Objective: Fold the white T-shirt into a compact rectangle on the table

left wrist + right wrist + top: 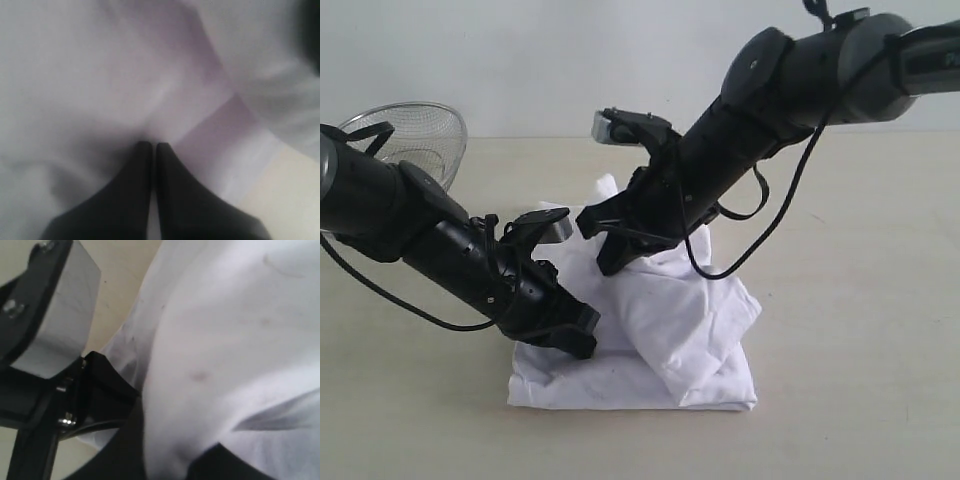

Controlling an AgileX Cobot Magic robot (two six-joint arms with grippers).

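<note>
White shirt: the white T-shirt (705, 335) lies on the table (865, 300), about in the middle and closer to the front edge than to the back edge.
Shirt shape: the bottom layer is flat, with a fairly straight front side and two neat corners. A puffy lump of cloth sits on top and runs from the back of the pile toward its front right corner.
Letters: no red letters show, only plain white cloth.
Left gripper: the left gripper (583, 343) rests on the front left part of the shirt. Its two jaws are pressed together and the tips poke into the cloth. Small creases run to the tips, but I cannot tell if any cloth is pinched.
Right gripper: the right gripper (611, 263) reaches across to the back of the shirt. Its jaws are almost together, with white cloth bunched between them. It looks like it has hold of the shirt.
Done so far: I think most of the folding is done, because the shirt is small and almost a box shape.
Left to do: the lump needs to go flat, the sides need to line up, and both grippers need to let go.
Basket: a round wire basket (420, 106) stands by the back edge near the left corner, apart from the shirt.
</note>
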